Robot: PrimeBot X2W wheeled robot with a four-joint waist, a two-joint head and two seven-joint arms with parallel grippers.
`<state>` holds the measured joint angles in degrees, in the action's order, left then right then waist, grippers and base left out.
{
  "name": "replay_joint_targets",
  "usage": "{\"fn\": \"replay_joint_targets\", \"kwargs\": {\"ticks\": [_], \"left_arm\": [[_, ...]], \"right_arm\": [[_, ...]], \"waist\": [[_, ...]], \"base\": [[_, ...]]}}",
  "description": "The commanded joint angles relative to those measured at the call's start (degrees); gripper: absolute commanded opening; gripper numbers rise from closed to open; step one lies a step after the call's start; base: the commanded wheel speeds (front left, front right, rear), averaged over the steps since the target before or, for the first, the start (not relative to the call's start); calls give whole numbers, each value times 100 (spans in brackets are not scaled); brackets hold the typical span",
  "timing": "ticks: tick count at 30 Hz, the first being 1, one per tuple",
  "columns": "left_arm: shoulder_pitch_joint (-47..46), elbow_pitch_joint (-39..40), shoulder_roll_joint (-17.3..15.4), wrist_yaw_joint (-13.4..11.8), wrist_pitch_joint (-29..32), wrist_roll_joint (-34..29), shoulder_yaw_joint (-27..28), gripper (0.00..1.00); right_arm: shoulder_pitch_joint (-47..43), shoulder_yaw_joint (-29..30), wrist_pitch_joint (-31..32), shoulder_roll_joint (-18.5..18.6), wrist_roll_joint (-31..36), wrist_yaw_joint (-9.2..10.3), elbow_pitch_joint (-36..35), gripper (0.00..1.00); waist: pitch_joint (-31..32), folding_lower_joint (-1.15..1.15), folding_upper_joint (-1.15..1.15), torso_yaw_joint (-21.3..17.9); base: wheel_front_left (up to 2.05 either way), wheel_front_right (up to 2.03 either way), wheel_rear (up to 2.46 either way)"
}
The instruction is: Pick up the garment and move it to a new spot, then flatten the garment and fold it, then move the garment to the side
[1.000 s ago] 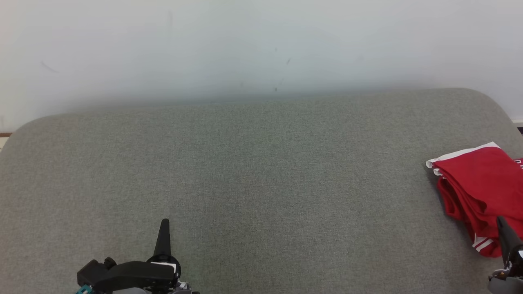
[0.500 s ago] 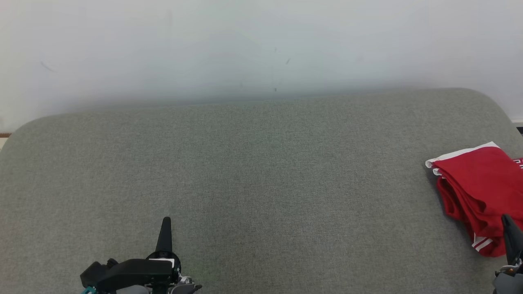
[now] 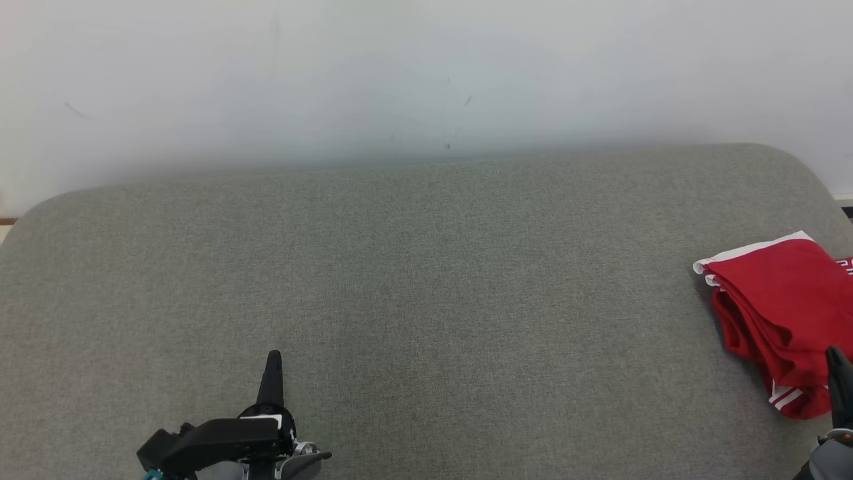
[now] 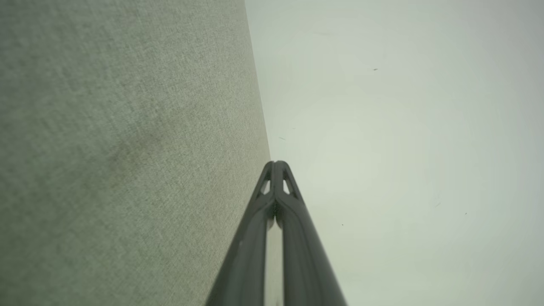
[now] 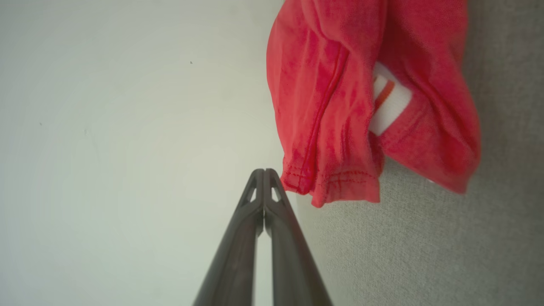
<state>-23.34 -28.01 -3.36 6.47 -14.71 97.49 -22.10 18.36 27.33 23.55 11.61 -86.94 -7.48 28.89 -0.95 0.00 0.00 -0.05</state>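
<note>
**Red garment lies folded at the counter's right end**

The red garment point(image 3: 780, 293), edged in white with striped trim, lies in loose bunched folds at the far right of the grey fabric-topped counter point(image 3: 426, 267). The head view's edge cuts part of it off. From the right wrist, the garment point(image 5: 331, 106) shows a stitched hem and a white striped patch tucked among its folds. The right pincer point(image 3: 836, 353) is at the garment's near end with its fingers pressed together and nothing between them. Whether it touches the cloth cannot be told. The left pincer point(image 3: 273, 360) is well apart from the garment, over the counter's near left, fingers likewise together and empty. A pale wall point(image 3: 426, 67) rises behind the counter
</note>
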Motion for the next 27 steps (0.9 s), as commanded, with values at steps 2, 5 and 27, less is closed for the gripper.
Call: {"fn": "replay_joint_targets", "kwargs": {"ticks": [2, 5, 27], "left_arm": [[-84, -71, 12, 54, -32, 191, -13, 0], [-107, -95, 25, 64, -37, 279, -20, 0], [-137, -162, 57, 128, -38, 470, -37, 0]], "right_arm": [[112, 77, 69, 42, -174, -2, 75, 0], [120, 119, 90, 42, -252, -2, 118, 0], [188, 259, 202, 8, -375, -2, 217, 0]], "waist": [[0, 0, 0, -1], [1, 0, 0, -3], [1, 0, 0, -6]], "base": [[0, 0, 0], [0, 0, 0], [0, 0, 0]]}}
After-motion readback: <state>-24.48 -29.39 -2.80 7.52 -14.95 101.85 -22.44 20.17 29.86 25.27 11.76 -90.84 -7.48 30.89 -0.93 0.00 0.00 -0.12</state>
